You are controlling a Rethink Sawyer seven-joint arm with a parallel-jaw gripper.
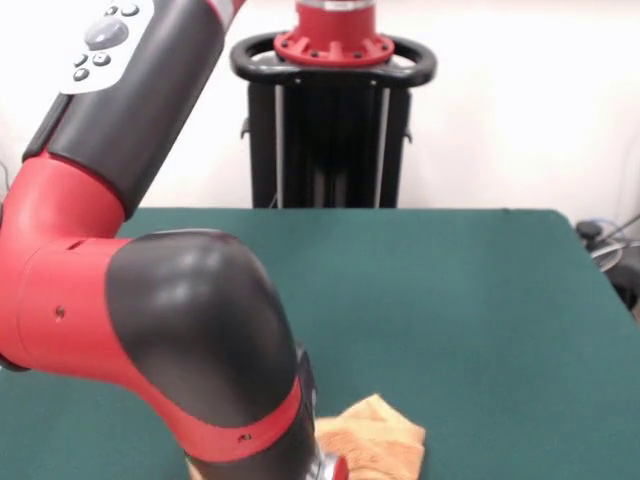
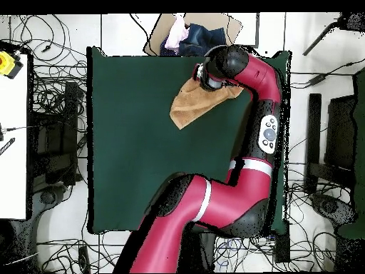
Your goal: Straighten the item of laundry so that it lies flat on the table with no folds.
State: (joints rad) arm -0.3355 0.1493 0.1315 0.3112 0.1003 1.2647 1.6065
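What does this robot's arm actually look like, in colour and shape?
The arm is thick and rounded, built of tube-like red segments joined by bulging glossy black elbow shells. One black segment carries a light grey panel of round buttons. Small screw holes dot the red casing. The pedestal is black with a red ringed cap and a black loop handle. The gripper is hidden behind the arm.

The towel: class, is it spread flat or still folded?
Folded. The towel lies bunched near the table's edge, with creased layers showing in the front view. The arm covers one end.
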